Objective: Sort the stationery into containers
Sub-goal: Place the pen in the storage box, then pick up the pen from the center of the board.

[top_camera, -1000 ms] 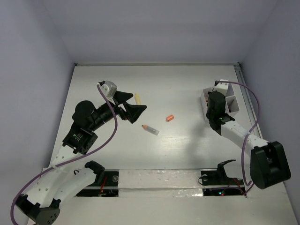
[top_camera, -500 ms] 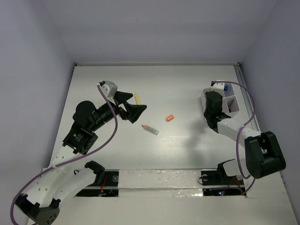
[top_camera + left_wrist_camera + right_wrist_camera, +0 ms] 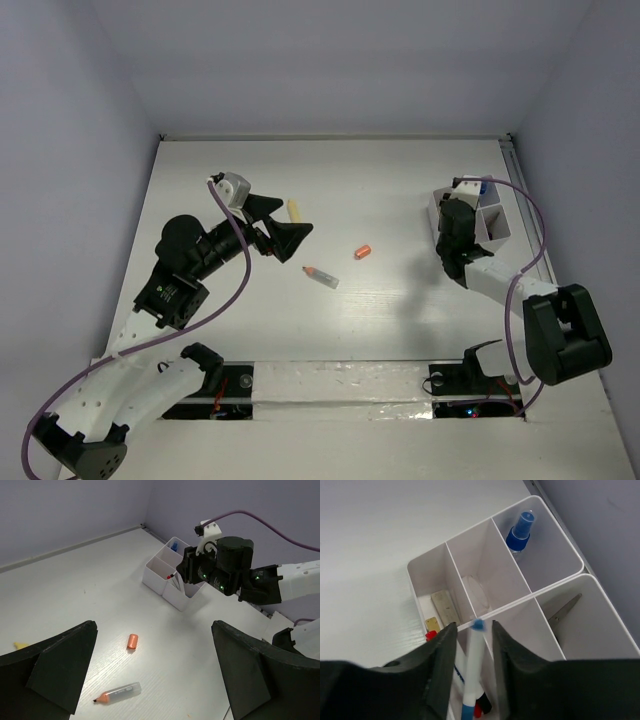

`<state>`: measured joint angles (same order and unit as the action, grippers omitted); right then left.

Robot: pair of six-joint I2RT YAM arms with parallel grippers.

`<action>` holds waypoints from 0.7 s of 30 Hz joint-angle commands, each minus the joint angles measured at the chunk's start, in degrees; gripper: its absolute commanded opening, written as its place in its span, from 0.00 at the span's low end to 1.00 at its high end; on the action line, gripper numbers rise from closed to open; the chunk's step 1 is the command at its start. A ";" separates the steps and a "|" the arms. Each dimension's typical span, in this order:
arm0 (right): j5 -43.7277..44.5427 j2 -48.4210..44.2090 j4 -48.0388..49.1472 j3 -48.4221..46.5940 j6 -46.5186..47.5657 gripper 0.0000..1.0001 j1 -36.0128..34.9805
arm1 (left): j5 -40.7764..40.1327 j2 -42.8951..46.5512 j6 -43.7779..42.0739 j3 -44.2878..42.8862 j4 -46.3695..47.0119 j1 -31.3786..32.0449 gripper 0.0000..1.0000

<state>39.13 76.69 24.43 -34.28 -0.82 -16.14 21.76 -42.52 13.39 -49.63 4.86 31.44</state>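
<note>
The white organizer (image 3: 497, 228) stands at the right; it also shows in the left wrist view (image 3: 165, 577) and the right wrist view (image 3: 535, 596). My right gripper (image 3: 462, 200) hangs over its near compartment. Its jaws (image 3: 474, 635) stand slightly apart around a blurred blue-tipped pen (image 3: 474, 670), which stands in the compartment beside a red-capped pen (image 3: 431, 636). Eraser blocks (image 3: 443, 607), scissors (image 3: 565, 611) and a blue-capped item (image 3: 521, 524) lie in other compartments. My left gripper (image 3: 290, 228) is wide open and empty (image 3: 154, 625) above an orange cap (image 3: 132, 641) and an orange-tipped crayon (image 3: 118, 692).
The orange cap (image 3: 363, 252) and crayon (image 3: 321, 276) lie mid-table. A cream stick (image 3: 295, 210) lies just behind the left gripper. The table's side walls stand close to the organizer on the right.
My right gripper has moved down a little over the organizer. The left arm and the loose items have not moved.
</note>
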 commanded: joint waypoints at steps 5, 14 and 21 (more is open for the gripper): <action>-0.72 -6.62 -2.44 -1.74 -2.43 0.49 0.32 | -0.84 0.16 -0.47 -1.53 1.55 0.20 0.99; -42.47 -8.76 -23.09 -13.17 -7.35 0.48 -5.55 | -9.62 -0.72 0.23 -1.97 -1.26 0.20 0.99; -52.04 8.37 -36.46 -24.24 -4.72 0.69 -20.32 | -16.04 -0.81 0.15 -2.41 -2.93 0.20 0.99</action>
<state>-2.74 79.59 -2.68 -55.05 -6.68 -32.49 9.37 -43.83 13.43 -49.65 0.95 31.42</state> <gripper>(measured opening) 0.677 0.989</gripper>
